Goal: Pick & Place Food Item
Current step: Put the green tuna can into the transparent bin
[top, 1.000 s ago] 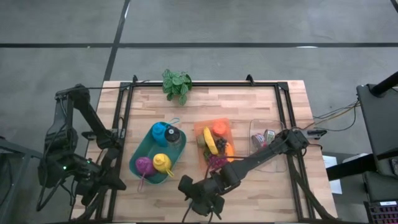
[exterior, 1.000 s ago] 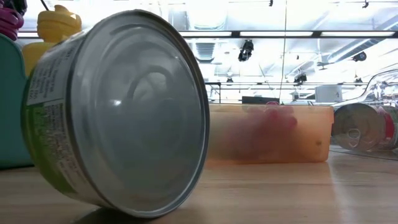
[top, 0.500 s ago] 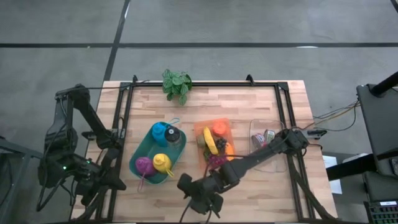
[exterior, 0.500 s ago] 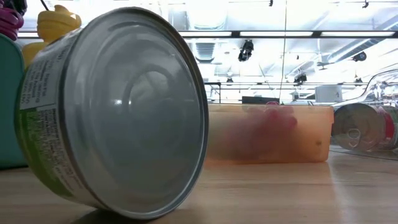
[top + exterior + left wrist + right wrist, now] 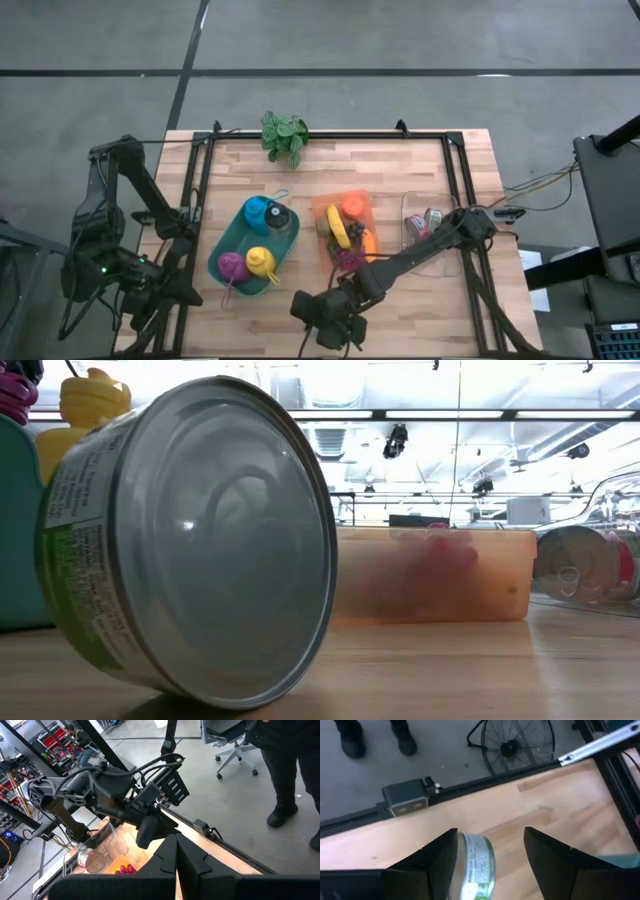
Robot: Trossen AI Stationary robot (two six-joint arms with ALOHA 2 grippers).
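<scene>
A tin can with a green and white label lies on its side near the table's front edge, one flat end facing the low camera. My right gripper reaches out over it from the right, and the can sits below its two open fingers. My left gripper is shut on nothing, held up over the left part of the table. My right gripper is open above the can, not touching it. The fingers slant down toward the near edge and are well above the can. The can's lowest side rests on the tabletop.
Farther back are a teal tray with coloured cups, an orange tray of fruit, and a clear bin with more cans at the right. A plant stands at the far edge. Bare wood lies along the front.
My right gripper swung slightly toward the table's left edge and came back. The can turned slightly on the table, showing more of its labelled side, then returned to how it stood a second ago.
</scene>
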